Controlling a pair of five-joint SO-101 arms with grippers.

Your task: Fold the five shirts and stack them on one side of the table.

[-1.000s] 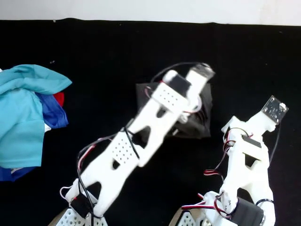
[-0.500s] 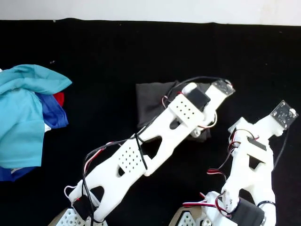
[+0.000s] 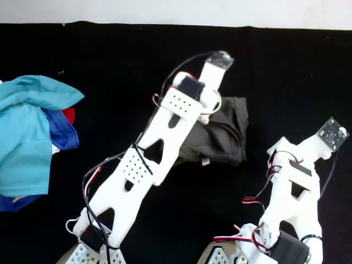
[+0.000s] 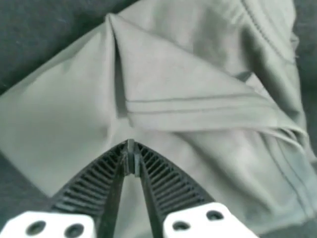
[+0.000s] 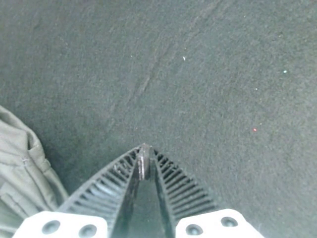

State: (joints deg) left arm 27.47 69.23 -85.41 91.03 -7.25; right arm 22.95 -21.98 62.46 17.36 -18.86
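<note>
Shirts (image 3: 30, 132) in a crumpled heap, well apart from both grippers, seemingly await folding, while one dark shirt (image 3: 220, 135) lies roughly folded on the counter (image 3: 110, 55) under the clenched, empty left gripper (image 4: 130, 148), the right gripper (image 5: 143, 158) clenched and empty just beside it.

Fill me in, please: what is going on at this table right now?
A shirt-folding job is under way on a black table. The left gripper, shut, is down at a roughly folded dark grey shirt in the middle; whether it pinches any cloth is unclear. The right gripper, also shut, hangs over bare table beside that shirt. A heap of unfolded shirts, teal, blue and red, lies at one edge.
</note>
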